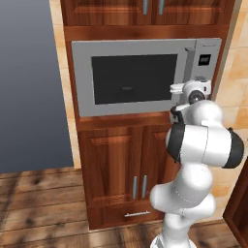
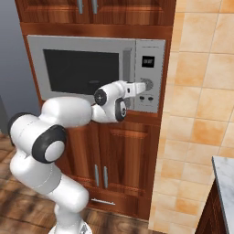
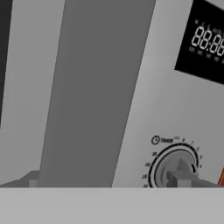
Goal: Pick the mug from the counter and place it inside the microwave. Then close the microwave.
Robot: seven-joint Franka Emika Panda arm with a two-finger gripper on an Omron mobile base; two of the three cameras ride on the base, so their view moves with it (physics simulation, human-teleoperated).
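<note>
The microwave (image 1: pixel 133 77) sits built into the reddish-brown cabinet wall, its dark window door shut flat against the front. My gripper (image 2: pixel 143 87) is held up right against the microwave's front, by the long bar handle (image 2: pixel 129 73) and the dial (image 3: pixel 175 168) of the side panel. In the hand view the handle (image 3: pixel 94 87) runs close by as a broad grey bar, with the display (image 3: pixel 205 43) at the upper right. The jaws stand wide with the handle seen between them. The mug is out of view. A corner of the marbled counter (image 2: pixel 225 183) shows at the lower right.
Wooden cabinet doors (image 1: pixel 123 169) with small bar pulls and a drawer (image 1: pixel 135 213) lie below the microwave. More cabinet doors (image 2: pixel 91 9) hang above it. A tan tiled wall (image 2: pixel 196 114) runs to the right. A grey panel (image 1: pixel 29 82) stands at the left over wooden flooring.
</note>
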